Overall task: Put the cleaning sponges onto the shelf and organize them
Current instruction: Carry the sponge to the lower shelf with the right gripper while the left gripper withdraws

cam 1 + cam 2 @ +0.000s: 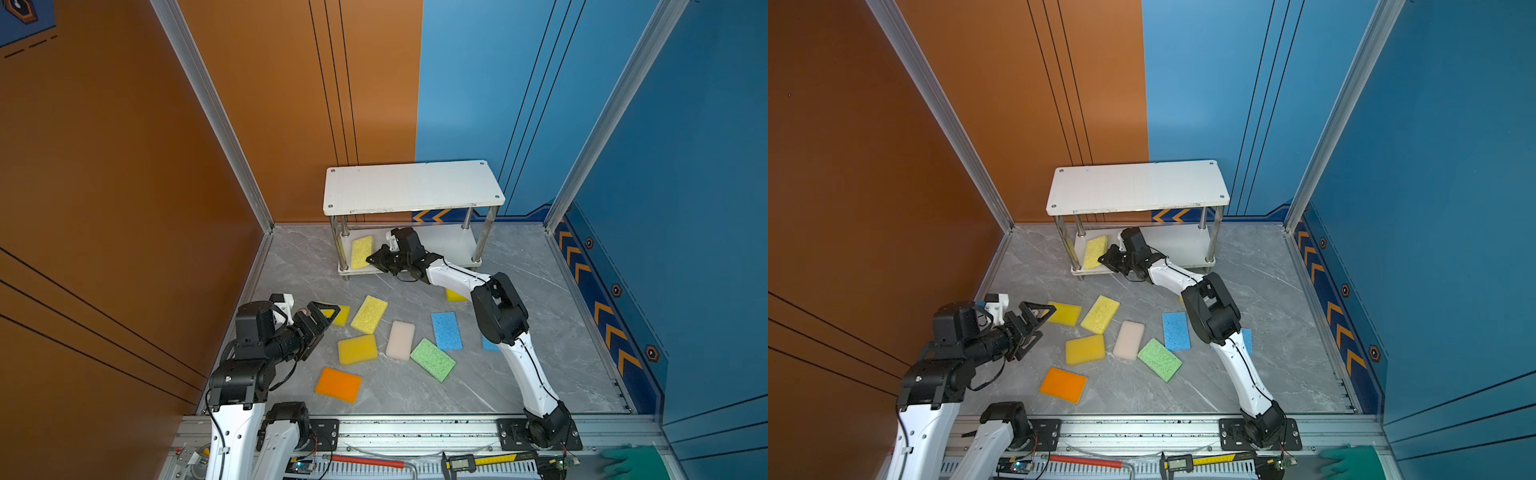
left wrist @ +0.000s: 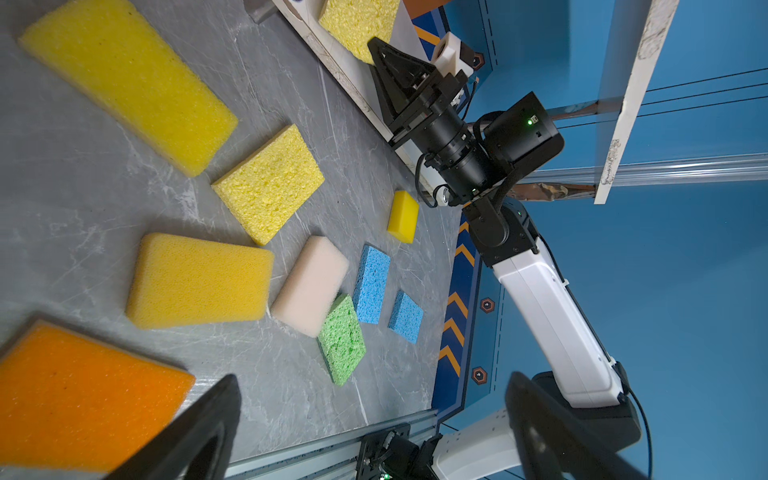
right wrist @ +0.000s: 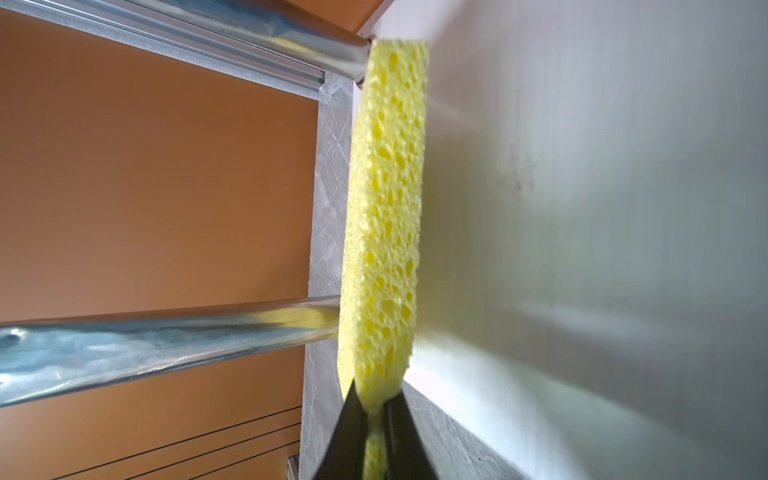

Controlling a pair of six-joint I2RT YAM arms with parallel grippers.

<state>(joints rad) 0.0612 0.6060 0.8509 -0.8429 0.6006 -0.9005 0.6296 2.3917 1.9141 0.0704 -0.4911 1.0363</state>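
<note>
Shelf [image 1: 413,187] parked at the back, top board bare. Nine loose sponges [image 1: 357,349] scattered on the floor: guessing light, squishy, easy to pinch by a short edge. Porous yellow sponge [image 1: 361,251] at the lower tier's left end, squeezed hard in right gripper [image 1: 374,258]. Left gripper [image 1: 326,324] gaping wide, empty.

The left arm [image 1: 237,432] and right arm [image 1: 525,374] are wearing white shells, black joints and thin black cables [image 1: 537,368]. The left gripper [image 1: 328,326] and right gripper [image 1: 370,258] are showing black triangle fingers [image 2: 392,68].
</note>
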